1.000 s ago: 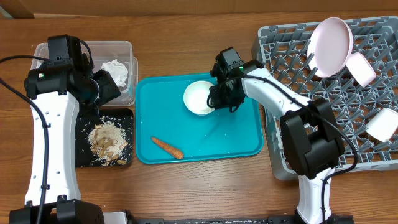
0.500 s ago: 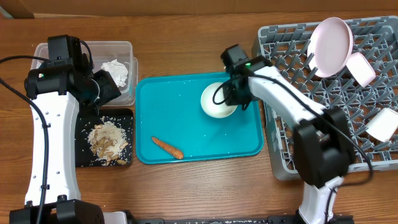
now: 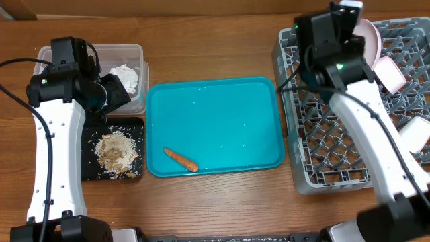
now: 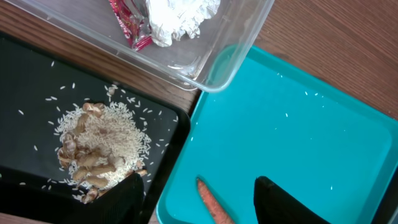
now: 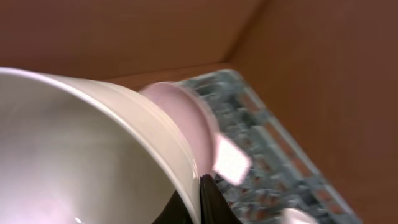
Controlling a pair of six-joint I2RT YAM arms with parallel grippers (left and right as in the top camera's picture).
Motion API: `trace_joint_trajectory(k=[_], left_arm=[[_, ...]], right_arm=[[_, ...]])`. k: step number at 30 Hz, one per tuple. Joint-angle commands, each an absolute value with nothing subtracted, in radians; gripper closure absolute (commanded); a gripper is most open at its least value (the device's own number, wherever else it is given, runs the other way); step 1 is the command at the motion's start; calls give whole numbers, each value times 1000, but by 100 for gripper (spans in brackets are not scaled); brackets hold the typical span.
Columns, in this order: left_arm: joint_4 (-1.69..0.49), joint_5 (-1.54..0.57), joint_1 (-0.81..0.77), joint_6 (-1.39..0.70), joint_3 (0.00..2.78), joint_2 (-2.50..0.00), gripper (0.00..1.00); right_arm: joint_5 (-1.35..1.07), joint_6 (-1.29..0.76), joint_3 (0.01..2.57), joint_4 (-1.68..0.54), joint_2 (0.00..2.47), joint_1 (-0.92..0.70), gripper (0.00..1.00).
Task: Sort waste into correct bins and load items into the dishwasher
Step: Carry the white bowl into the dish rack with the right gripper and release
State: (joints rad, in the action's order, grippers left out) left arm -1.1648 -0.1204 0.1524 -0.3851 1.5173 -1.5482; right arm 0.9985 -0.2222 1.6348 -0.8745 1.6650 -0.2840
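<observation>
White bowl (image 5: 93, 155) left the teal tray (image 3: 215, 128); right fingers (image 5: 212, 200) clamp its rim over the rack (image 3: 336, 148); left fingers (image 4: 283, 202) half open, empty.

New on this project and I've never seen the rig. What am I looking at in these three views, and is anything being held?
These are two white robot arms at a wooden table. One picture looks straight down, and the other two come from a camera on each wrist. The left arm stands by a clear tub holding a tissue and a red wrapper. Next to the tub is a black tray of rice scraps. The teal tray carries a carrot piece. The right arm is over the grey dish rack, where a pink plate stands. The left jaws are open and empty. The right jaws are shut on the rim of a white bowl.
</observation>
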Motion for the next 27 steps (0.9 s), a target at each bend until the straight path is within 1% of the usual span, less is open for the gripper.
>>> trace_joint_trajectory(k=[1, 7, 18, 27], left_arm=[[-1163, -124, 154, -355, 1532, -1528, 40], [-1153, -124, 154, -355, 1532, -1528, 40], [-1143, -132, 154, -355, 1532, -1528, 39], [-1140, -132, 154, -355, 1532, -1528, 39]], right_arm=[[1250, -239, 1622, -841, 1744, -218, 96], [1308, -237, 1622, -819, 1889, -163, 96], [1293, -265, 1621, -875, 2101, -189, 96], [1252, -381, 1574, -961, 2128, -224, 96]])
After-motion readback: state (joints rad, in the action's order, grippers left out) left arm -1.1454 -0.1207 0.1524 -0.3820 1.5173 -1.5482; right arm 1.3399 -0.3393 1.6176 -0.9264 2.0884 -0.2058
